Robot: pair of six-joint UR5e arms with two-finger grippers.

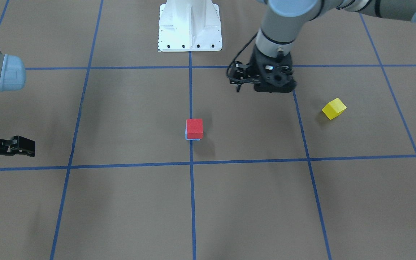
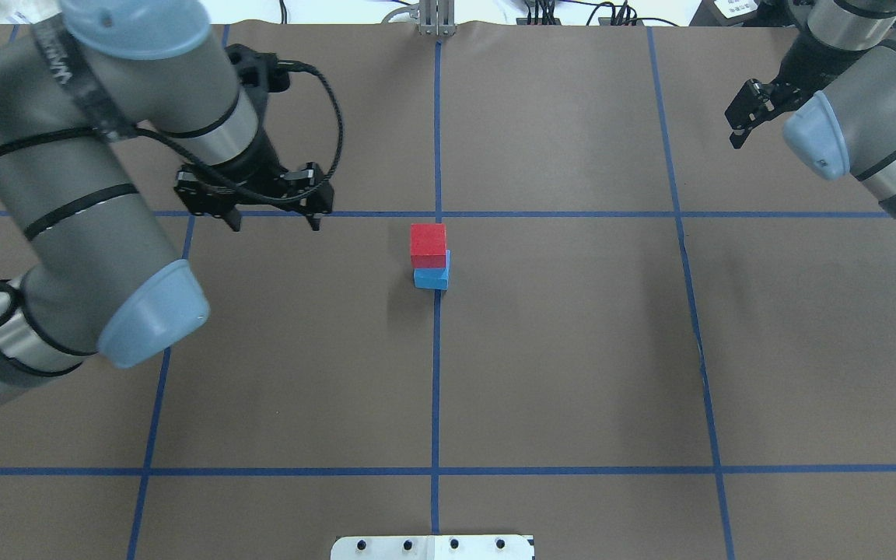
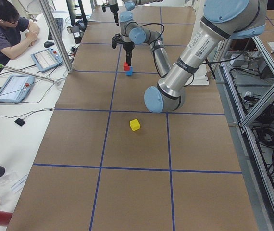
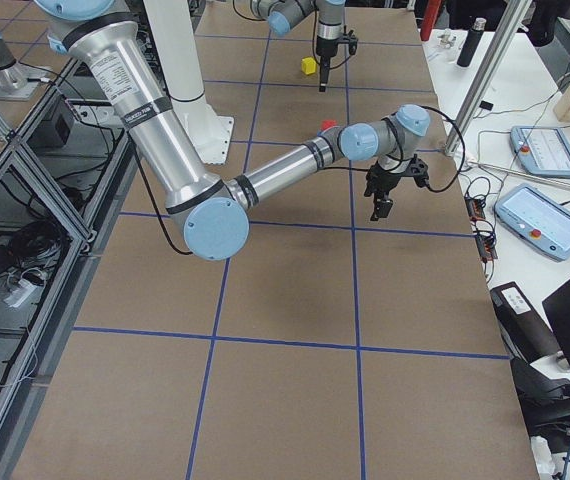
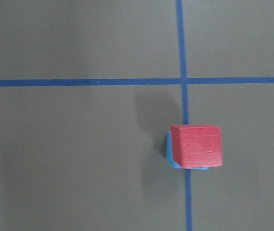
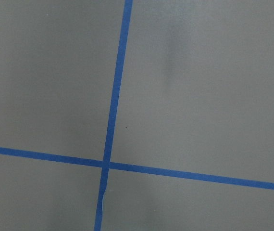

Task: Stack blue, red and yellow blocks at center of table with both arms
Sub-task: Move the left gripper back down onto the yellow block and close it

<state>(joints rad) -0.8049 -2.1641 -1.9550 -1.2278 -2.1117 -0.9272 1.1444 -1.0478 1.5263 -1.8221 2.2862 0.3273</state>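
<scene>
A red block (image 2: pixel 428 244) sits on a blue block (image 2: pixel 432 279) at the table's center, slightly offset; both also show in the left wrist view, red (image 5: pixel 196 146) over blue (image 5: pixel 169 156). A yellow block (image 1: pixel 334 108) lies alone on the table on my left side; my left arm hides it in the overhead view. My left gripper (image 2: pixel 274 224) is open and empty, hovering between the stack and the yellow block. My right gripper (image 2: pixel 745 117) is open and empty, far off at the table's right end.
The white robot base (image 1: pixel 190 25) stands at the near table edge. Blue tape lines (image 2: pixel 437 373) grid the brown table. An operator (image 3: pixel 5 29) sits at a side bench with tablets (image 3: pixel 14 86) beyond the far edge.
</scene>
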